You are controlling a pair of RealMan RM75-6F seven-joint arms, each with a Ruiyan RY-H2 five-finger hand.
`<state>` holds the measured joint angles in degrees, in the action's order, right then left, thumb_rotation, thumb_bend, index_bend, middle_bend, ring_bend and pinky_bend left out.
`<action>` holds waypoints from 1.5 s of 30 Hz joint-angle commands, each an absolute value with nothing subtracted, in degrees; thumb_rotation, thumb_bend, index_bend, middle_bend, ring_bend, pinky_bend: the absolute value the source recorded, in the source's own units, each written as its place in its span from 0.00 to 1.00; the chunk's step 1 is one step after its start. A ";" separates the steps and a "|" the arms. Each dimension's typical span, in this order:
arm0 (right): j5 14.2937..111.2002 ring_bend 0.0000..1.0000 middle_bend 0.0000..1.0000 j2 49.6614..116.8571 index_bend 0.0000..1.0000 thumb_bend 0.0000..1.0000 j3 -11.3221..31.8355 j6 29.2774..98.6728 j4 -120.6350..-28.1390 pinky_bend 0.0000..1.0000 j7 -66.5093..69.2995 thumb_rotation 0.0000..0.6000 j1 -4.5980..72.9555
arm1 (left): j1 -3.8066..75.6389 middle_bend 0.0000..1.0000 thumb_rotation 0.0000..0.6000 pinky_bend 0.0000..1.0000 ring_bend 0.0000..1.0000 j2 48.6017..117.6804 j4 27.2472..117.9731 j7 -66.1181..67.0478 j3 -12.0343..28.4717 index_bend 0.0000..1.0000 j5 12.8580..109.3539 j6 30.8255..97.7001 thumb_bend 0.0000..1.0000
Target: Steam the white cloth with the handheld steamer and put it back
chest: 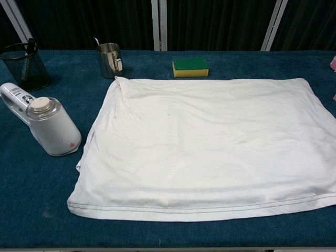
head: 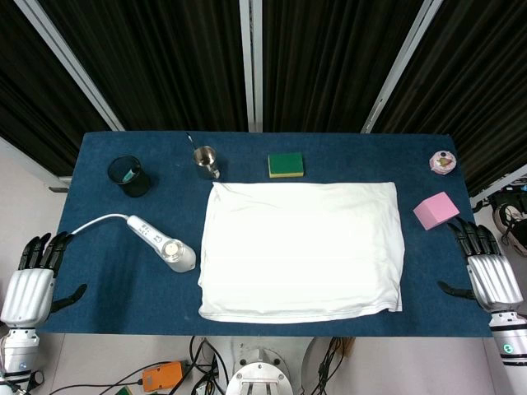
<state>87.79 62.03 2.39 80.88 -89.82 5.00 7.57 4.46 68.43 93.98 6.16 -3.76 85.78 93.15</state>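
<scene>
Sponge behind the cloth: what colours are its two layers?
The sponge is green on top and yellow beneath; the chest view shows it best.

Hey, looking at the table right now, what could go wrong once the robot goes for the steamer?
1. The steamer stands upright beside the white cloth, but the left robot hand, open at the table edge, may grip it awkwardly.
2. Its cord trails toward that hand and could snag or drag.
3. The metal cup and sponge sit close to the cloth's far edge; a wide sweep could knock them.
</scene>
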 commanded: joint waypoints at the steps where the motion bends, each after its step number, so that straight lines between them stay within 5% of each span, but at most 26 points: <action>1: 87.52 0.00 0.00 61.93 0.00 0.13 2.71 81.11 -90.04 0.06 5.16 1.00 7.59 | 4.63 0.08 1.00 0.00 0.03 68.10 94.67 6.65 -3.19 0.09 85.51 92.29 0.12; 12: 88.12 0.00 0.00 61.74 0.00 0.13 2.29 80.37 -90.31 0.06 4.64 1.00 7.95 | 11.58 0.08 1.00 0.00 0.03 66.59 97.73 15.99 1.13 0.09 87.94 84.41 0.12; 26: 86.49 0.00 0.00 63.91 0.00 0.13 0.38 75.55 -89.58 0.06 3.39 1.00 8.63 | 28.49 0.15 1.00 0.00 0.08 65.92 100.90 32.17 6.41 0.16 78.29 58.82 0.18; 38: 85.21 0.00 0.00 64.89 0.00 0.13 0.31 73.33 -88.71 0.06 4.03 1.00 9.34 | 34.28 0.31 1.00 0.00 0.21 68.68 101.04 42.15 5.88 0.34 68.20 53.20 0.18; 45: 85.09 0.00 0.00 65.44 0.00 0.13 0.19 72.77 -87.72 0.06 4.91 1.00 9.54 | 36.66 0.35 1.00 0.00 0.25 70.22 100.18 45.43 4.90 0.35 64.30 52.42 0.18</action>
